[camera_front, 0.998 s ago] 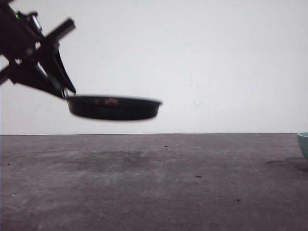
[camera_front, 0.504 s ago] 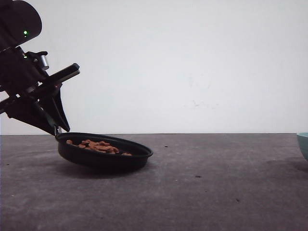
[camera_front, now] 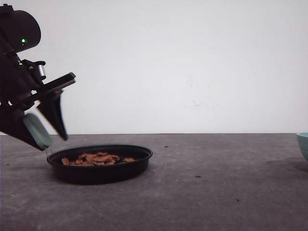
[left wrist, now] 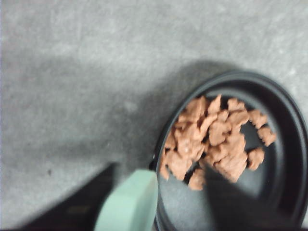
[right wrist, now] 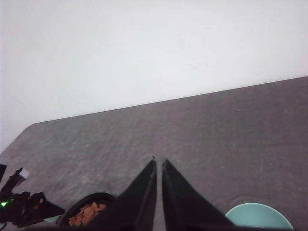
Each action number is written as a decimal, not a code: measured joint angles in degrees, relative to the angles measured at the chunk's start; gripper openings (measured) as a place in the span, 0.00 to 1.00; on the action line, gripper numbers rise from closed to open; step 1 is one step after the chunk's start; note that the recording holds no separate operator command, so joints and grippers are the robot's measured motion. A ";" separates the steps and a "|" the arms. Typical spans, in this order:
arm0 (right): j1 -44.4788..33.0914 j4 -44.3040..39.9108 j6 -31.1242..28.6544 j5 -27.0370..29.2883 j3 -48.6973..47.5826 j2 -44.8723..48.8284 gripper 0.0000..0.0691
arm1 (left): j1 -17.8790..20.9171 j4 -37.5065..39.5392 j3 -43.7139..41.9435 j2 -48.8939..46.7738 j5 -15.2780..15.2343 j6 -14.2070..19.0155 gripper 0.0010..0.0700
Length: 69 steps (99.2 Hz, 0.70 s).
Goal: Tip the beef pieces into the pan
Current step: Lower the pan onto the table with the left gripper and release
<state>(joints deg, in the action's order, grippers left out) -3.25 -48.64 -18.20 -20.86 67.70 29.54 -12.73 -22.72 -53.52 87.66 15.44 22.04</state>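
With the beef (camera_front: pixel 96 158) heaped inside it, the pan (camera_front: pixel 99 163) sits flat on the gray desk (camera_front: pixel 202 192) at its left side, as seen from the front, the reddish-brown chunks gathered toward the handle half of the black floor and none visible on the desk around it. From the left wrist camera the beef (left wrist: pixel 214 142) lies just beyond the fingers, with the pan (left wrist: pixel 284 159) stretching away from them and its mint-green handle (left wrist: pixel 129 204) pointing back toward the wrist, so the pan's long axis runs straight out from the left gripper (camera_front: pixel 45 137). That handle (camera_front: pixel 37 131) rises at a slant up into the left fingers (camera_front: pixel 57 120), which are spread open around it, one of them well clear of it. The left arm is plainly the nearer one, right at the pan's rim. The right fingers (right wrist: pixel 149 192), seen from their own wrist camera, are pressed almost together and hold nothing, raised well apart from the pan (right wrist: pixel 89 211) and closer to a teal bowl (right wrist: pixel 258 216), whose edge also shows at the desk's right side in the front view (camera_front: pixel 303 144). Judged from how things lie, the pour looks finished, and what remains would be drawing the left arm back along that same axis. No brand, label or writing can be read anywhere.
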 joint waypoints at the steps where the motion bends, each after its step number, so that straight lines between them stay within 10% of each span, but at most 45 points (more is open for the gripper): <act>1: 0.00 0.02 -0.04 0.00 0.00 0.00 0.02 | 0.02 0.02 0.00 0.00 -0.02 0.00 0.57; 18: 0.00 0.02 -0.11 -0.11 0.00 -0.04 0.02 | 0.55 0.02 0.00 -0.39 0.02 -0.15 0.99; 42: 0.00 0.15 0.26 0.33 0.00 -0.15 0.02 | 2.32 -1.29 0.00 -10.97 -2.54 -0.11 0.99; 69: 0.70 0.46 6.10 8.66 0.00 -0.15 0.02 | 3.08 -3.52 0.00 -31.76 -13.46 -2.95 0.99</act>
<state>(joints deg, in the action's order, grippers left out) -2.55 -48.18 -12.10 -12.21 67.70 29.39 -9.65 -26.24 -53.52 55.90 1.98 19.09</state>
